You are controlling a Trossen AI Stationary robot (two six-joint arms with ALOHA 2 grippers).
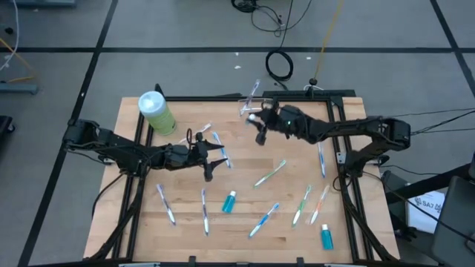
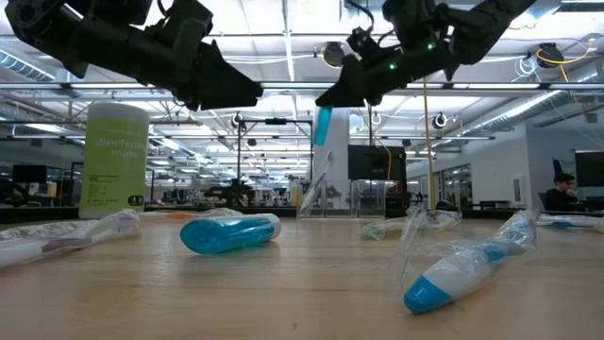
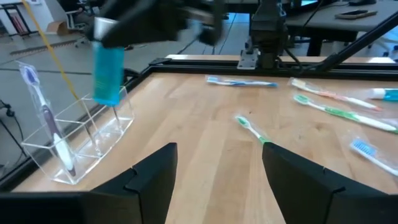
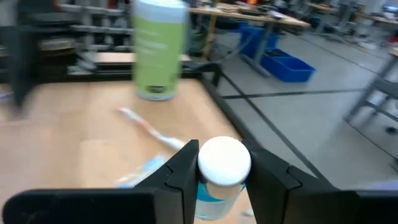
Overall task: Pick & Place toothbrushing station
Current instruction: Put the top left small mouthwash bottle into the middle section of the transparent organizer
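A wrapped toothbrush (image 2: 462,269) and a teal tube (image 2: 229,233) are being left lying on the near boards with bare wood between, while the left gripper (image 1: 214,165) is being held spread and empty, and a white-capped tube (image 4: 222,171) is being clamped by the right gripper (image 1: 260,133) above the clear cup (image 3: 74,137) at the far edge.
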